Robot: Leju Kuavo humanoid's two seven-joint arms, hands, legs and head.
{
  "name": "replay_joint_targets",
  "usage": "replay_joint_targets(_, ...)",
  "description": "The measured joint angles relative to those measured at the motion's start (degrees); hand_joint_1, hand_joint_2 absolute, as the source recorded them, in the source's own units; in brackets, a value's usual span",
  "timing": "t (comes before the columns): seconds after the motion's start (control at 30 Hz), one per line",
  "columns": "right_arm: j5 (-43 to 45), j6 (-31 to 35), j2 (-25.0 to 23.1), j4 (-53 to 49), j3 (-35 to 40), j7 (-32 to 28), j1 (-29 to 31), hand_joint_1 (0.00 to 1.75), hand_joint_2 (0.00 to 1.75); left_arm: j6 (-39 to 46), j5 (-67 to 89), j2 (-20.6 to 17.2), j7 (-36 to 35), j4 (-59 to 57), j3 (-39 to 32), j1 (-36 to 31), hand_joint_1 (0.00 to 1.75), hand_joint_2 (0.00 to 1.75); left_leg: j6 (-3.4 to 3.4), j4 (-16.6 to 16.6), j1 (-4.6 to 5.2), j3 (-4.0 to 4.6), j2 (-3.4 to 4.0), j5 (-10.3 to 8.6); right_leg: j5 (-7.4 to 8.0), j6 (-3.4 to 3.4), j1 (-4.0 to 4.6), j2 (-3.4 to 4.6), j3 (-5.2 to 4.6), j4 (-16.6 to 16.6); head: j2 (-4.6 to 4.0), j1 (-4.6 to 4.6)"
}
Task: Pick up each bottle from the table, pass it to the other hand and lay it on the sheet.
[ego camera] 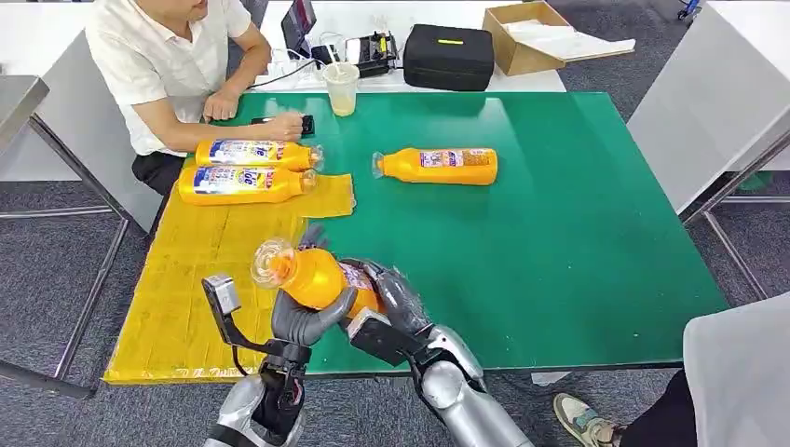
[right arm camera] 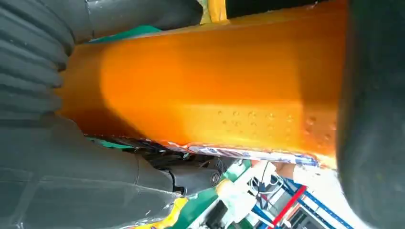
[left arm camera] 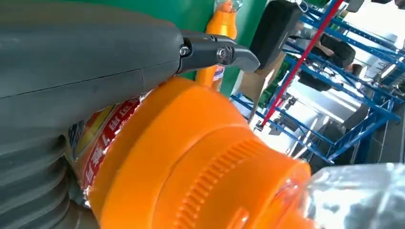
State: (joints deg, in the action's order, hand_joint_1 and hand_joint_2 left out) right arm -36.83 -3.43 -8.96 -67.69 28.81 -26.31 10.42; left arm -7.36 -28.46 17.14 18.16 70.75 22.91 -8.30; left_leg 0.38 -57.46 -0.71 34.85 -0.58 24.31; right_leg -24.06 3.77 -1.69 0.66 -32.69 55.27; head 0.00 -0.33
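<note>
Nearest, above the table's [ego camera: 578,279] near edge, both hands grip one orange bottle [ego camera: 312,276] held off the surface: the left hand [ego camera: 303,321] wraps it from beneath, near the neck, and the right hand [ego camera: 396,298] closes on its labelled body. This looks like the hand-over itself. Next, I judge, one hand must let go while the other keeps a firm grip, then carry the bottle to the yellow sheet [ego camera: 200,270] at the left edge. Farther on, two bottles [ego camera: 247,169] lie at the sheet's far end, and a fourth bottle [ego camera: 438,165] waits on bare green toward the far edge.
</note>
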Motion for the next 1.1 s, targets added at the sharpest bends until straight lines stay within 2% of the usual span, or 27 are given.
replay_joint_targets(0.07,1.2,-0.1,0.1,0.0,-0.2,-0.4,0.0,1.75,1.75,-0.2,0.1,0.0,0.1,0.0,0.0,-0.1,1.75,1.75,0.00,0.0,0.00,0.00,0.00,0.00,0.00,0.00,0.00,0.00,0.00,0.0,0.00,0.00)
replay_joint_targets(0.1,1.6,-0.1,0.2,-0.1,-0.3,-0.5,0.0,1.43,1.75,-0.2,0.2,0.0,0.1,0.0,0.0,-0.1,1.75,1.75,0.00,0.0,0.00,0.00,0.00,0.00,0.00,0.00,0.00,0.00,0.00,0.0,0.00,0.02)
replay_joint_targets(0.13,2.1,-0.2,0.2,-0.1,-0.3,-0.6,-0.1,0.94,1.75,-0.4,0.2,0.0,0.1,-0.1,0.0,-0.1,1.75,1.75,0.00,0.0,0.00,0.00,0.00,0.00,0.00,0.00,0.00,0.00,0.00,0.0,0.00,0.00)
replay_joint_targets(0.17,2.7,-0.4,0.3,-0.3,-0.4,-0.8,-0.1,0.03,1.75,-0.7,0.2,0.0,0.1,-0.2,0.0,-0.2,1.75,1.75,0.00,0.0,0.00,0.00,0.00,0.00,0.00,0.00,0.00,0.00,-0.01,0.0,0.00,0.00)
replay_joint_targets(0.33,5.8,-1.9,0.7,-1.0,-1.4,-1.2,-0.3,0.00,1.75,-0.9,2.2,0.0,1.4,-0.7,-0.1,-0.6,1.75,1.75,0.00,0.0,0.00,0.00,0.01,0.00,0.00,0.00,-0.01,0.00,0.00,0.0,0.00,0.00)
replay_joint_targets(0.63,4.7,0.5,0.1,-4.2,-5.2,-0.2,-3.9,0.00,1.75,6.1,10.9,0.0,5.1,3.5,-0.9,0.2,1.75,1.75,0.00,0.0,0.00,0.05,-0.01,0.00,0.00,0.00,0.00,-0.01,-0.01,0.0,0.00,0.00)
replay_joint_targets(0.77,-1.5,4.8,0.0,-6.5,-5.8,0.1,-6.4,0.00,1.75,13.4,13.8,0.0,4.9,4.3,-2.0,0.6,1.75,1.75,0.00,0.0,0.00,0.06,-0.01,0.00,0.00,0.00,0.00,-0.01,-0.02,0.0,0.00,0.00)
replay_joint_targets(0.9,-7.1,8.0,0.2,-10.2,-6.2,0.8,-9.5,0.00,1.75,25.6,28.8,0.0,5.8,4.0,-3.8,0.8,1.75,1.75,0.00,0.0,0.00,0.07,-0.01,0.00,0.00,0.00,0.00,-0.01,-0.03,0.0,0.00,0.02)
replay_joint_targets(1.1,-7.9,8.1,0.4,-12.9,-7.5,1.0,-11.3,0.00,1.75,30.7,46.4,0.0,4.1,3.7,-6.3,0.8,1.75,1.75,0.00,0.0,0.01,0.07,0.00,0.00,0.00,0.00,-0.01,0.00,-0.04,0.0,0.00,0.02)
